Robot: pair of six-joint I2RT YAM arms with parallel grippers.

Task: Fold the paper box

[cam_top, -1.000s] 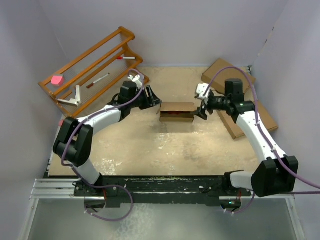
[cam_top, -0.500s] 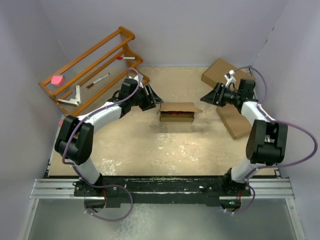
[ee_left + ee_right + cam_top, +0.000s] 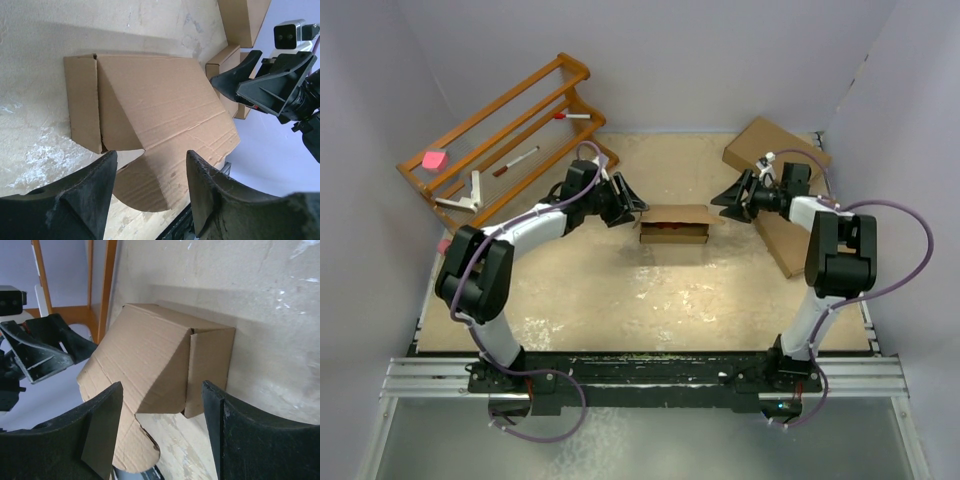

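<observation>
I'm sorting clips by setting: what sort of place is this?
Probably a lab robot cell: a left arm and right arm bolted to a rail at the table edge, plain lilac walls closing it in, a paper box and wooden rack as props.

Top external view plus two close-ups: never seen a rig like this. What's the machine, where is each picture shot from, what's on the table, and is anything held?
These are two white-and-black robot arms bolted at the near edge of a sand-coloured table: the left arm and the right arm. The wide picture comes from a fixed camera above and behind them. Each close-up comes from a camera on one wrist, so the dark shapes at its bottom are that arm's own jaws. In the middle of the table sits the partly folded brown cardboard paper box, with one large flap not tucked in. The arms face it from opposite sides, jaws open, holding nothing. There is also an orange wooden rack at the far left and flat brown cardboard boxes at the far right.
</observation>
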